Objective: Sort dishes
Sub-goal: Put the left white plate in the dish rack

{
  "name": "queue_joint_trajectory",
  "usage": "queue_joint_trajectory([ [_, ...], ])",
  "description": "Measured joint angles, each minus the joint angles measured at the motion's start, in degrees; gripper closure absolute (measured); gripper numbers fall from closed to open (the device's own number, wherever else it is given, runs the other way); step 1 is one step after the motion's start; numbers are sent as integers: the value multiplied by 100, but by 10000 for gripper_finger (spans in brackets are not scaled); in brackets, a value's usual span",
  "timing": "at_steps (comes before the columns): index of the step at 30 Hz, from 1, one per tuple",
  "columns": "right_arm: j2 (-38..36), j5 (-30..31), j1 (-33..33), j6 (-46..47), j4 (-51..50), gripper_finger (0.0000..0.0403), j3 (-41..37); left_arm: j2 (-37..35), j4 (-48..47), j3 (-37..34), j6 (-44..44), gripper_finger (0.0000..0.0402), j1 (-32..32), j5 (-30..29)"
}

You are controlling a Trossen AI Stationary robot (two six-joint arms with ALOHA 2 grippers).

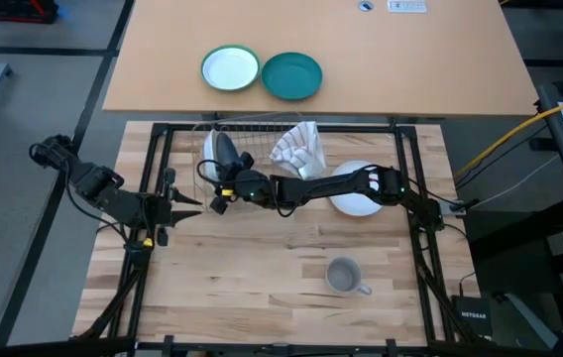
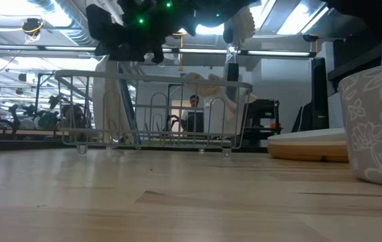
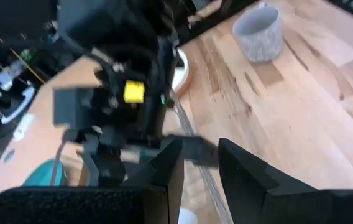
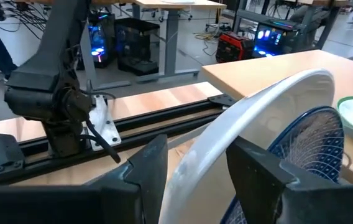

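A white plate [image 4: 270, 112] stands on edge at the left end of the wire dish rack [image 1: 262, 124], beside a dark blue patterned plate [image 4: 316, 146]. My right gripper [image 4: 195, 174] reaches across the table to it and is part open around its rim; it also shows in the high view [image 1: 224, 190]. A white striped cloth lies in the rack's right half. A white plate on a tan one [image 1: 356, 198] lies right of the rack. The grey mug [image 1: 344, 275] stands near the front. My left gripper [image 3: 198, 168] is open and empty, just left of the rack. My right gripper has the white plate's rim [image 4: 192, 163] loosely between its two part-open fingers, one finger on each side. The fingers come from the table's right side, nearly level. The plate stands on edge in the rack; its lower edge is hidden.
A green-rimmed white plate [image 1: 230, 69] and a teal plate [image 1: 291, 76] lie on the separate table behind. A black frame [image 1: 281, 127] borders the work table. Bare wood lies between the rack and the mug.
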Motion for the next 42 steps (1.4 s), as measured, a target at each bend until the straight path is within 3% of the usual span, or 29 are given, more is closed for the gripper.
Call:
queue_joint_trajectory([
  [7, -49, 445, -4, -284, -63, 235, 7, 0, -812, 0, -667, 311, 1, 0],
  [16, -51, 359, -4, -433, 19, 235, 59, -2, -1549, -177, -1733, 311, 2, -1],
  [22, -51, -121, -17, -436, 116, 235, 59, 3, -1155, -762, -1711, 311, 7, -37],
  [27, -51, -441, -12, -465, 166, 235, 59, 131, -1028, -767, -1609, 311, 13, -57],
  [42, -55, 380, -4, -602, 264, 235, 63, 195, -1029, -767, -1625, 311, 553, -149],
])
